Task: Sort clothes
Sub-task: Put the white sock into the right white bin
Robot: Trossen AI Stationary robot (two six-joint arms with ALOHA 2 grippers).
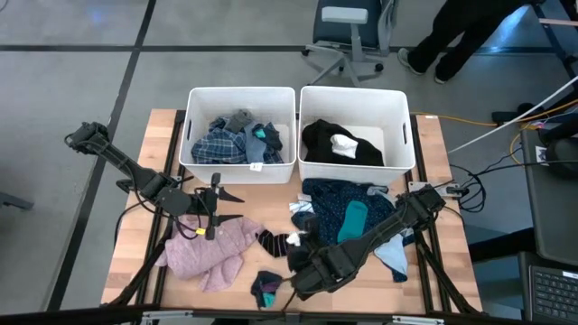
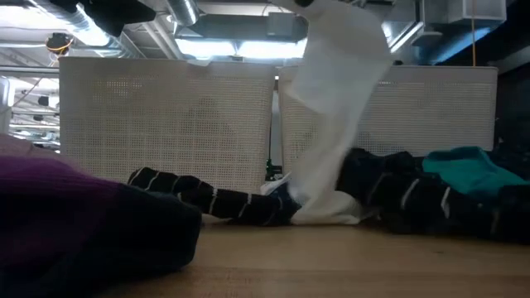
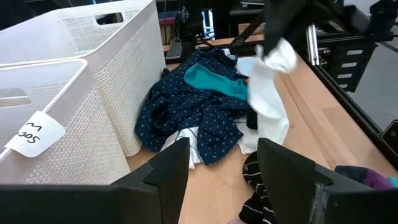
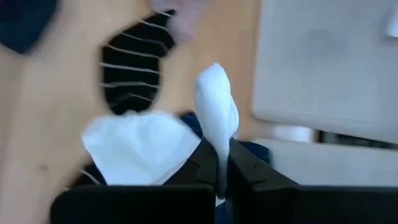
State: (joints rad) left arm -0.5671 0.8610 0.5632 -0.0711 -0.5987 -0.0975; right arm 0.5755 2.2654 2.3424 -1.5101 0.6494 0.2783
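On the wooden table (image 1: 144, 181) in front of two white perforated plastic bins, the right hand (image 4: 222, 163) pinches a limp white cloth (image 4: 214, 115), which hangs from it above a black sock with thin white stripes (image 2: 207, 199). The left hand (image 1: 209, 209) hovers spread and empty over the pink fuzzy top (image 1: 212, 253), near the table's front left.

Sorting looks partly done. The left bin (image 1: 199, 95) already holds a blue plaid shirt (image 1: 221, 144) and small socks; the right bin (image 1: 397, 99) holds black and white pieces (image 1: 339, 144). Still loose on the table are the navy dotted cloth (image 3: 186, 106) with a teal piece (image 3: 211, 84) on top, the striped sock, the pink top and a small dark item (image 1: 266, 287) near the front edge.
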